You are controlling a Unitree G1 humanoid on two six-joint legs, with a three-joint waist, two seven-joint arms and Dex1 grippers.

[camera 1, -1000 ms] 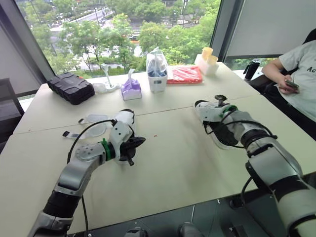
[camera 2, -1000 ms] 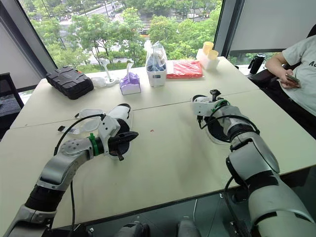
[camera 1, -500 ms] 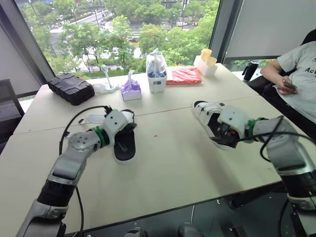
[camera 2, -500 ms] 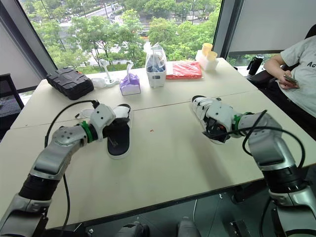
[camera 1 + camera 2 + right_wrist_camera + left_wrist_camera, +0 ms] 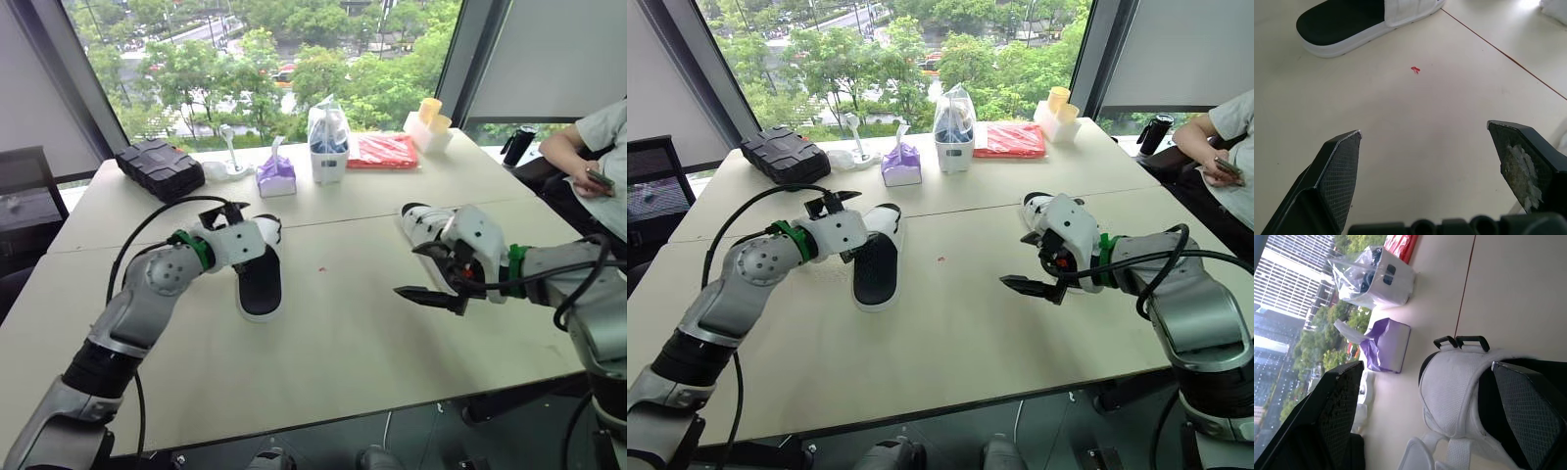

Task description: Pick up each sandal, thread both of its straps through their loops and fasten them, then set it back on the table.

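The left sandal, black footbed on a white sole, lies flat on the table at left of centre. My left gripper is open at its strap end; in the left wrist view the white strap and two black loops sit between the spread fingers. The right sandal lies right of centre, partly hidden behind my right arm. My right gripper hangs open over bare table just inboard of it, holding nothing. The right wrist view looks across to the left sandal.
Along the far edge stand a black case, a purple tissue box, a white container with a plastic bag, a red packet and yellow cups. A person sits at the right. A red speck lies mid-table.
My left gripper has opened and moved up off the left sandal, which still lies flat. My right gripper has swung off the right sandal toward the table's middle. The camera has shifted.
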